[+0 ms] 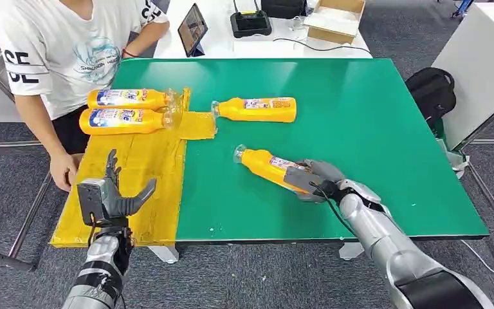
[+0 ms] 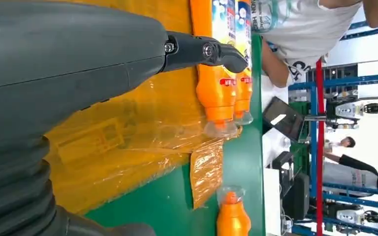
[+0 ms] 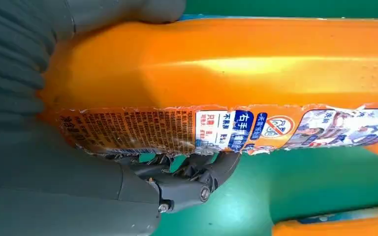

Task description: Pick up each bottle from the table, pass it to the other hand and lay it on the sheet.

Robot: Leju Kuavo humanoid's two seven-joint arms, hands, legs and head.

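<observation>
Orange plastic everywhere: two bottles (image 1: 127, 98) (image 1: 123, 120) already lie side by side on the yellow sheet (image 1: 145, 180) at the far left, caps pointing toward the green. So two look done, by my reckoning, and two are left. One of those, the far bottle (image 1: 257, 109), lies on its side on the green surface (image 1: 373, 129) with its cap just touching a loose flap of the sheet. The other, the near bottle (image 1: 271, 167), is in play right now: the right robot hand (image 1: 318, 180) is wrapped around its base end, thumb on one side and dark fingers (image 3: 197, 172) curled under the label. Whether it has left the surface I can't tell.

Over the sheet's near end the left robot hand (image 1: 112, 196) is raised, fingers spread, holding nothing, and looks ready to receive. The pass across and the laying down still lie ahead for this one, then the whole round again for the far bottle.

A person in a white T-shirt (image 1: 64, 45) stands at the far left corner, one hand near the sheet's edge. Behind the surface a white desk carries a tablet (image 1: 193, 29), a black router (image 1: 251, 22) and a cardboard box (image 1: 336, 18). A black backpack (image 1: 432, 90) sits on the grey floor to the right.
</observation>
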